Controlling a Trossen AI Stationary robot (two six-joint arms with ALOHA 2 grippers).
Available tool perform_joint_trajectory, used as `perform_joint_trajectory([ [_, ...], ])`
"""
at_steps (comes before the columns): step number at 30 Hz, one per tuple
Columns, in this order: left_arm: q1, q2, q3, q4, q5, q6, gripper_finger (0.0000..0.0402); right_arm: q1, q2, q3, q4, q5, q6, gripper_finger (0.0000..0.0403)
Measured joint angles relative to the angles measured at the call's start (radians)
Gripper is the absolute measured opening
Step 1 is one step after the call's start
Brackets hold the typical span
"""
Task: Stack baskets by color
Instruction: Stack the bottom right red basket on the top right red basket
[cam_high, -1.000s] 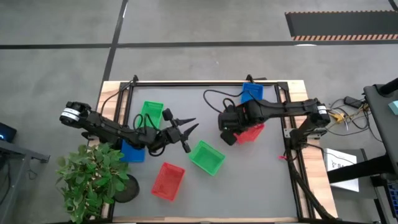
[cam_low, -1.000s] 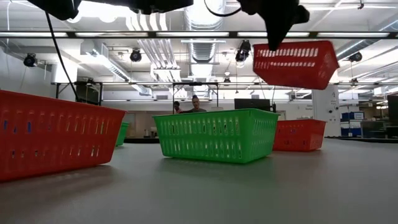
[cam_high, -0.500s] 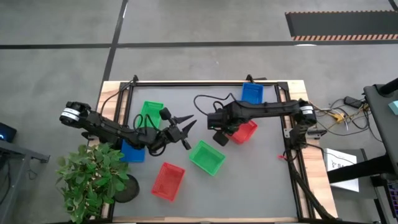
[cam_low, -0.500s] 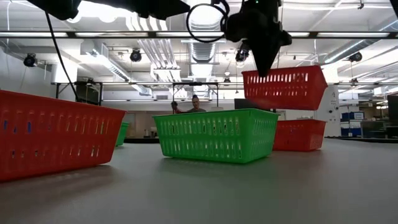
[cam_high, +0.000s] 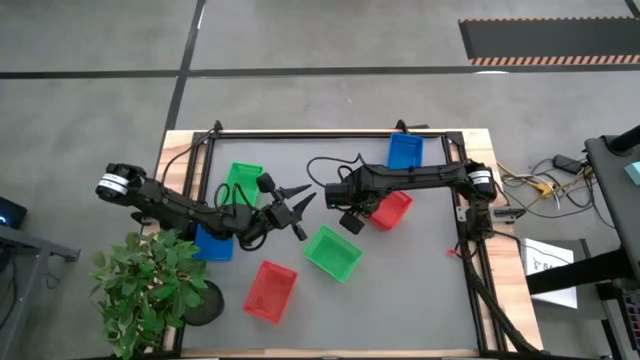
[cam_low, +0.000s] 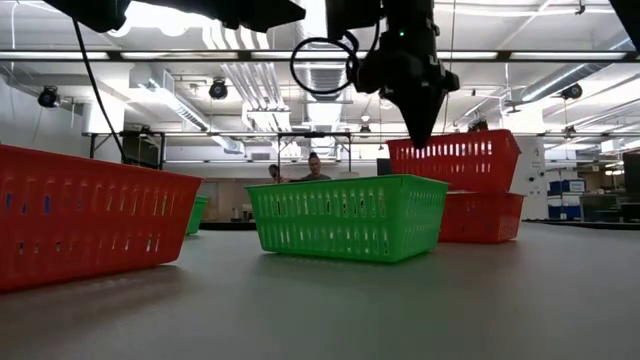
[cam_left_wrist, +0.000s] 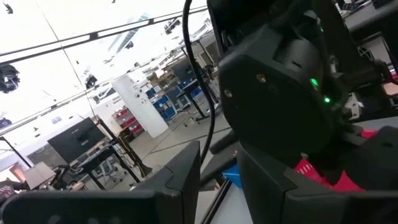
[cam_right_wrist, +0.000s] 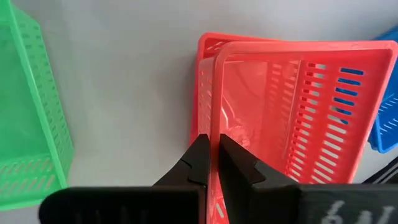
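Note:
My right gripper (cam_high: 352, 218) hangs over the table's middle, pointing down, shut on a red basket (cam_high: 392, 210). That basket hovers just over a second red basket (cam_low: 482, 218) that stands on the table; I cannot tell whether they touch. My left gripper (cam_high: 308, 200) waits open left of centre, holding nothing. A green basket (cam_high: 333, 252) and another red basket (cam_high: 270, 290) stand nearer the front. Another green basket (cam_high: 243, 182) stands at the left, and a blue basket (cam_high: 212, 243) lies under the left arm. One more blue basket (cam_high: 405, 150) stands at the far edge. My right gripper pinches the rim (cam_right_wrist: 215, 124) of the red basket's wall that faces the table's left. One finger stands inside the basket and one outside. The fingers come from above, pointing down. The basket hangs nearly level, open side up, over the lower red basket's rim (cam_right_wrist: 205, 46).
A potted plant (cam_high: 150, 285) stands at the table's near left corner beside the left arm. Cables (cam_high: 330, 165) loop over the right arm. A person (cam_low: 315, 165) shows in the room beyond the table. Bare grey table lies at the near right (cam_high: 420, 300).
My right gripper has come down and toward the table's left with the red basket. The basket has sunk from high above the table to just over the red basket standing there, and has levelled out. My left gripper has barely moved.

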Motion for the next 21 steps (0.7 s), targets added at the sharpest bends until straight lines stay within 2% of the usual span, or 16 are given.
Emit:
perform_joint_trajectory([
  [21, 0.0, 0.0, 0.0, 0.0, 0.0, 0.0, 0.009, -0.028, 0.071, 0.0, 0.019, 0.007, -0.017, 0.0013],
])
